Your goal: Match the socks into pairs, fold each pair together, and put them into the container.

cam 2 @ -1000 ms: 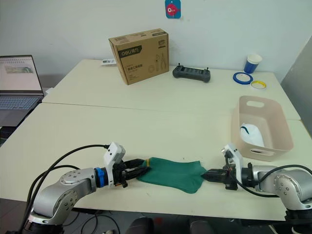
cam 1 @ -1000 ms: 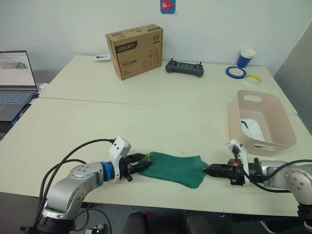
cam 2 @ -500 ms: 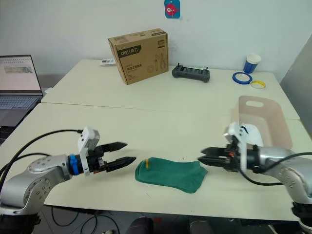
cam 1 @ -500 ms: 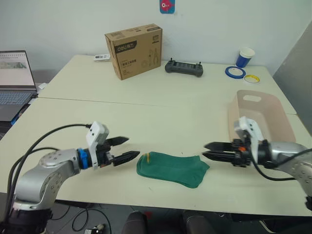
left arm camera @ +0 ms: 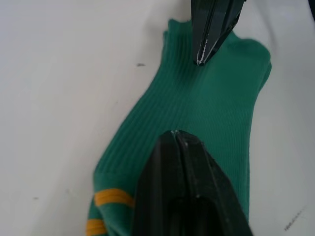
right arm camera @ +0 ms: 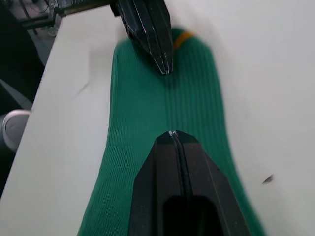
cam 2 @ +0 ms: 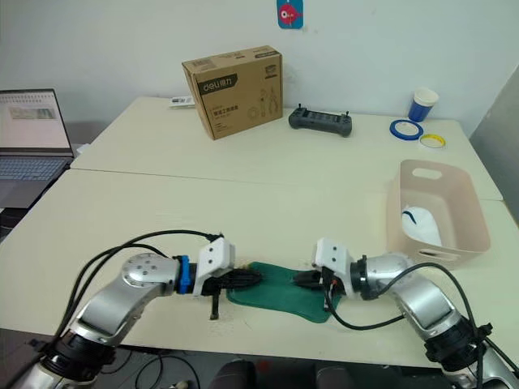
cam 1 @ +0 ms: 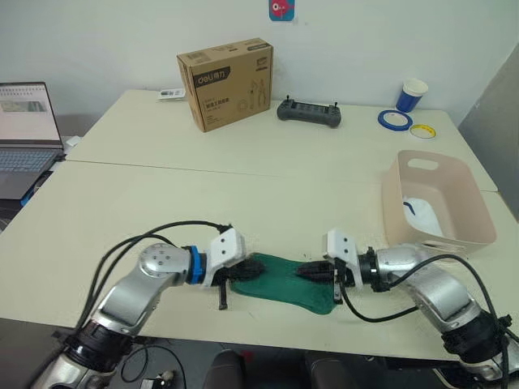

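A dark green sock (cam 1: 285, 281) with orange cuff stripes (left arm camera: 110, 197) lies flat near the table's front edge. My left gripper (cam 1: 258, 265) is shut, its tip resting on the sock's cuff half. My right gripper (cam 1: 302, 272) is shut too, its tip on the toe half. The two tips point at each other, a short gap apart over the sock's middle (left arm camera: 216, 93). I cannot tell if either pinches fabric. The pinkish-beige container (cam 1: 478, 212) stands at the right with a white and light blue sock bundle (cam 1: 423, 217) inside.
At the back of the table stand a brown cardboard box (cam 1: 225, 83), a black controller (cam 1: 308, 112), a blue cup (cam 1: 411, 95) and two tape rolls (cam 1: 393, 120). A laptop (cam 1: 24, 130) sits at the far left.
Half a second ago both grippers stood open, off either end of the sock. Both have since moved inward over the sock and shut.
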You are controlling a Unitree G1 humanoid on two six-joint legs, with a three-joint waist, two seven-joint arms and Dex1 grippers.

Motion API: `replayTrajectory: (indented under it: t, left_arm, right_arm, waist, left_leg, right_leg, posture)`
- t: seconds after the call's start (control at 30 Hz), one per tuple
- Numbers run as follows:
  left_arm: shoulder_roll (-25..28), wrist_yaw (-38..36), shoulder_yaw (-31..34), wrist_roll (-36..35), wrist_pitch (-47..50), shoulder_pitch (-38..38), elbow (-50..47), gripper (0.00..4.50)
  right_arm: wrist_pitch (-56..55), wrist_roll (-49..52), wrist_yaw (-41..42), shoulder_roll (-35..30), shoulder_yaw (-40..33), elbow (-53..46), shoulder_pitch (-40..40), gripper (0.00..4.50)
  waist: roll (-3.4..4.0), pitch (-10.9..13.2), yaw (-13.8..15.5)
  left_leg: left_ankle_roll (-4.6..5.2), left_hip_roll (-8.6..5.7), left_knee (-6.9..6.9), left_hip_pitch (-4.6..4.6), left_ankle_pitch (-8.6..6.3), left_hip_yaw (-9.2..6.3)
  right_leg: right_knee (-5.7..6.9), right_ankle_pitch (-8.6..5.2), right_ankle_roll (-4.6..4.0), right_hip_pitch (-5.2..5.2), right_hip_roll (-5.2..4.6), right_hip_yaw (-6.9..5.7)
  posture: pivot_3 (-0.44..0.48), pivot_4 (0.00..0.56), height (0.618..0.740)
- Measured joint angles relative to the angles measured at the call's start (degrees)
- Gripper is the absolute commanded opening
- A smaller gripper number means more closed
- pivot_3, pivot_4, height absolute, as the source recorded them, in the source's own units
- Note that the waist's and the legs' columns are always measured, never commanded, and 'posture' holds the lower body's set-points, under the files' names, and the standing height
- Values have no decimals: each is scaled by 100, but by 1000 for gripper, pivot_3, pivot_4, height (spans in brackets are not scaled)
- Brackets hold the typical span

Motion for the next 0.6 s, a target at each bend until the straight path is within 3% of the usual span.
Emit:
replayTrajectory:
  t: [0.37, 0.6]
  left_arm:
    - [230, -33, 412, -58, -132, 336, 145, 29]
    - [227, -199, 818, -606, 52, 519, -353, 29]
  right_arm:
    - [-645, 22, 441, -833, -759, 74, 813, 0]
    - [-8, 585, 436, -478, -957, -547, 596, 0]
  waist:
    - [1, -2, 0]
    - [2, -1, -9]
  left_leg:
    - [0, 1, 4, 26, 0, -3]
    - [0, 4, 4, 29, 0, -7]
  right_leg:
    - [2, 0, 4, 29, -2, -2]
    - [5, 1, 3, 32, 1, -4]
  posture:
    - [0, 150, 740]
    - [0, 150, 740]
